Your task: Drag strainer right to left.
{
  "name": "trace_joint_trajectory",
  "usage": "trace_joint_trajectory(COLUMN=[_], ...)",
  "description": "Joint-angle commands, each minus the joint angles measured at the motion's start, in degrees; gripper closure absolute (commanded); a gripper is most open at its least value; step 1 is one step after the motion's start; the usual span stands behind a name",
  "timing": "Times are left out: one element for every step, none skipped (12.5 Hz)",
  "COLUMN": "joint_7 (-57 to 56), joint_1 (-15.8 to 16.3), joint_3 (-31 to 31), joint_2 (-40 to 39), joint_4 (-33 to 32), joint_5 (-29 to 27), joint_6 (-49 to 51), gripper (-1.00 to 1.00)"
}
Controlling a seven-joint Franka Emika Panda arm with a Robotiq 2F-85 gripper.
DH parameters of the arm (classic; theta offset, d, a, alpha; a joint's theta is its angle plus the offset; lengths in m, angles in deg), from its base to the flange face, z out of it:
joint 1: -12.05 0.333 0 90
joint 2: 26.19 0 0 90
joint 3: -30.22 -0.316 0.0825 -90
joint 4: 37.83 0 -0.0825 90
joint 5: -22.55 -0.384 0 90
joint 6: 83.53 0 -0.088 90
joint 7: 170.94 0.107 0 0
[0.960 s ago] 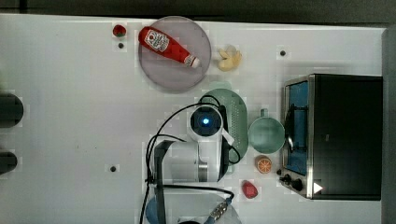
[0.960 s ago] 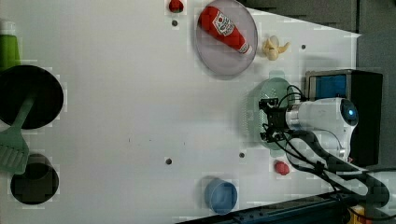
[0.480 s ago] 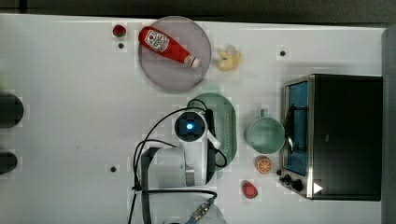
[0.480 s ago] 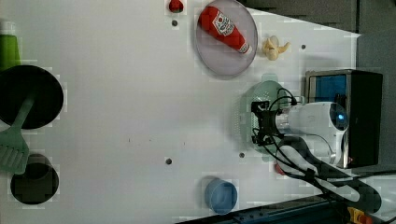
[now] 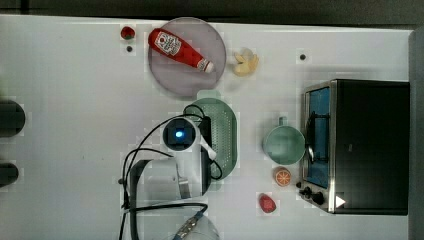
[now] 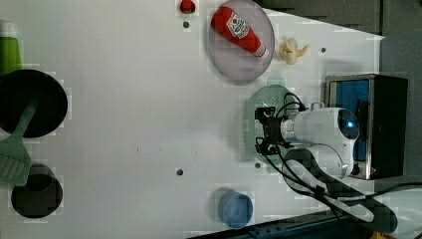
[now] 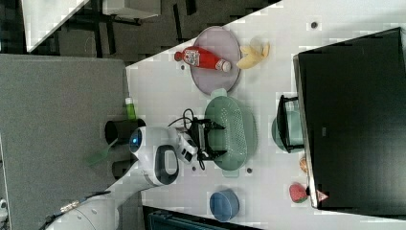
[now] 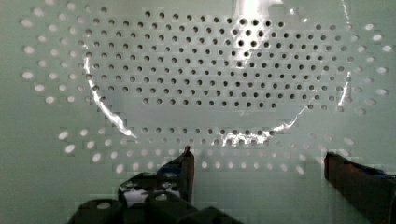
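Note:
The strainer [image 5: 226, 134] is a pale mint-green oblong colander lying just below the plate in the top view, also seen at strainer [image 6: 248, 112] and strainer [image 7: 238, 128]. My gripper [image 6: 262, 130] reaches down into its bowl, fingers spread wide apart with nothing between them. In the right view the gripper [image 7: 217, 139] stands over the half of the strainer nearer the arm. The wrist view has the perforated inside of the strainer [image 8: 210, 70] close up, with the open gripper [image 8: 261, 168] and both dark fingertips [image 8: 186, 161] just above the mesh.
A lilac plate [image 5: 200, 75] with a ketchup bottle [image 5: 179, 48] lies beside the strainer's far end. A mint mug [image 5: 283, 145], orange [image 5: 282, 176], strawberry [image 5: 267, 203] and toaster oven [image 5: 365, 145] are toward the top view's right. A blue bowl [image 6: 235, 208] sits near the arm's base.
The arm and the strainer have slid together toward the top view's left, opening a gap between strainer and mug. The fingers stay spread.

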Motion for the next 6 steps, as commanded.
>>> trace_joint_trajectory(joint_7=[11.26,13.03,14.57,15.44,16.52,17.28], joint_1=[4.69,5.68,6.65,7.62,8.55,9.53], joint_3=[-2.92,-3.40,-3.86,-4.18,-4.45,-4.62], joint_2=[0.52,0.49,0.46,0.32,-0.01,-0.57], joint_4=[0.67,0.96,1.19,1.54,2.09,2.76], joint_5=[0.00,0.00,0.00,0.00,-0.06,-0.09], joint_6=[-0.51,-0.50,-0.50,-0.50,-0.47,-0.43], gripper=[-1.00,-1.00,-1.00,-1.00,-1.00,-1.00])
